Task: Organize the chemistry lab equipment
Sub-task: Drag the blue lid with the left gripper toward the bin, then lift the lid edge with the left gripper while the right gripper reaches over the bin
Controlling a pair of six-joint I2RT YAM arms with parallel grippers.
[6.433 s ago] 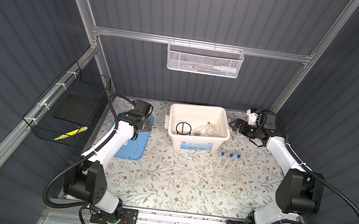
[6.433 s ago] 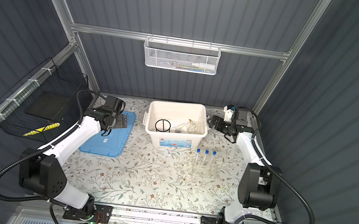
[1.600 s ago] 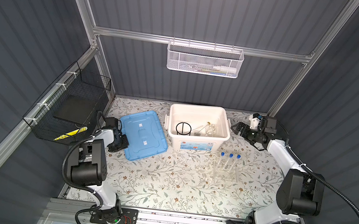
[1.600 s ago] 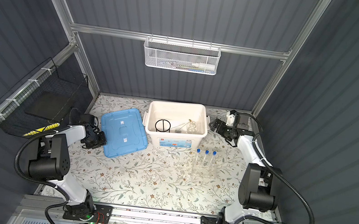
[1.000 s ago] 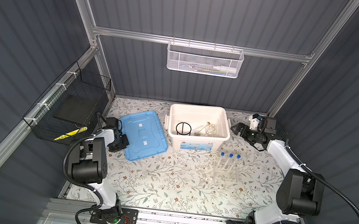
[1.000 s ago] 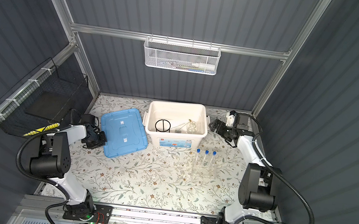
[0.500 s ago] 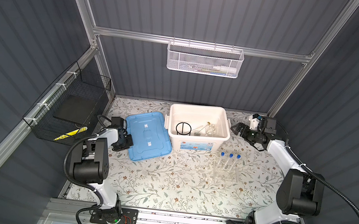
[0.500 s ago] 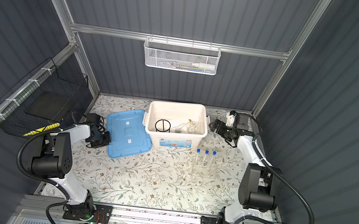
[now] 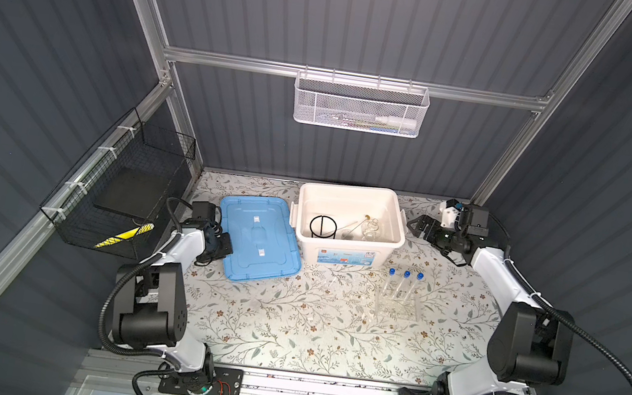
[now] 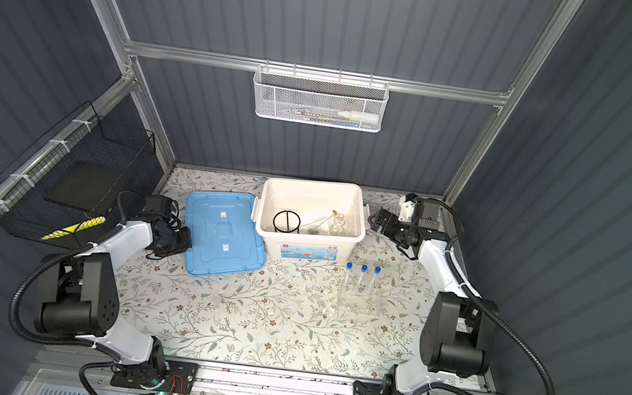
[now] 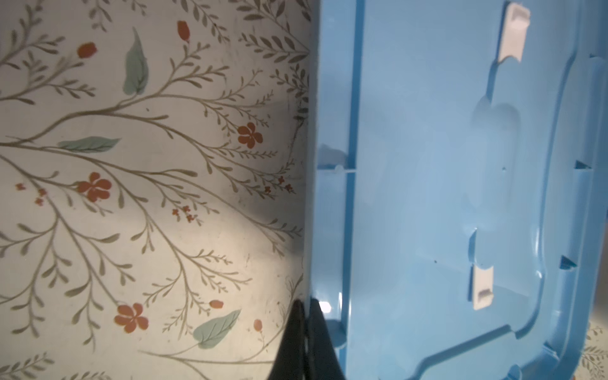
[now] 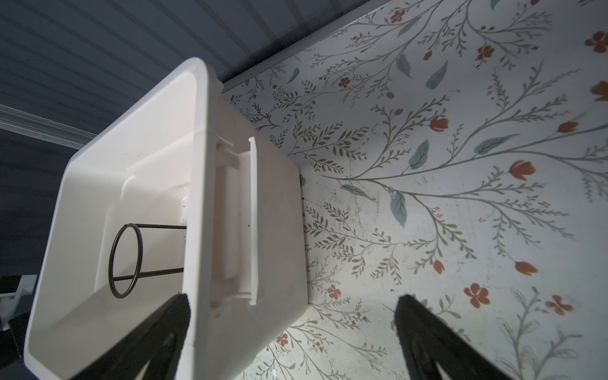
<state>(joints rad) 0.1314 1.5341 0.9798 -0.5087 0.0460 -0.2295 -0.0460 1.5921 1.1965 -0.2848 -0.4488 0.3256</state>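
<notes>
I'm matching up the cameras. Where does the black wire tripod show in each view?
Top view: tripod in the bin, on its left side.
Top view: tripod, same spot.
Left wrist: not in view; only the blue lid.
Right wrist: ring and legs inside the bin.
Shared landmark: the bin's white rim.
</notes>
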